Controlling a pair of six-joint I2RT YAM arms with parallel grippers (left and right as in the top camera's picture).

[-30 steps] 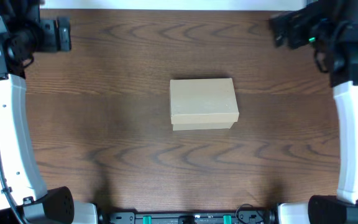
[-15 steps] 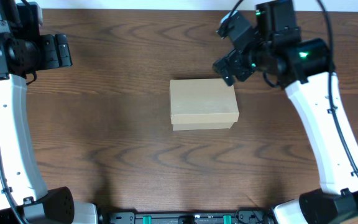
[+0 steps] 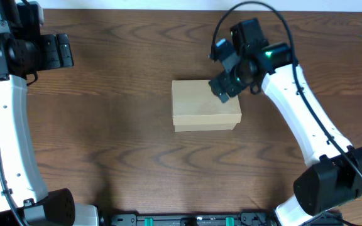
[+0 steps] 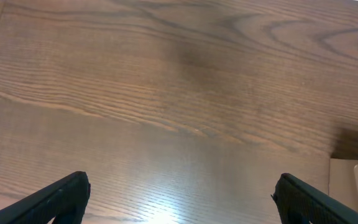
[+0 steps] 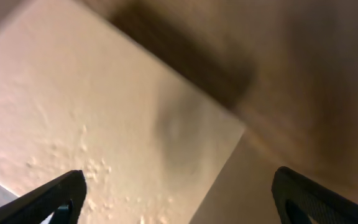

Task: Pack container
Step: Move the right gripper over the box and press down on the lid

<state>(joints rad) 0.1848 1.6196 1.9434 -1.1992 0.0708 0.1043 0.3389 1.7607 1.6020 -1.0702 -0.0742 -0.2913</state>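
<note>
the cardboard box [image 3: 205, 103] sits shut in the middle of the wooden table [image 3: 118, 144], long side across. the right gripper [image 3: 222, 69] hangs over its far right corner, jaws spread wide and pinching nothing; its wrist camera shows the pale lid close below, blurred. further back on the left, the left gripper [image 3: 64, 50] hovers over bare wood, well apart from the box, jaws spread wide too.

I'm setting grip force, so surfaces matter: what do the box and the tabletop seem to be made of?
The container: probably cardboard, matte tan, faintly pebbled in the close right wrist view. The table: dark brown wood grain with a slight sheen; whether solid wood or laminate is unclear.
</note>
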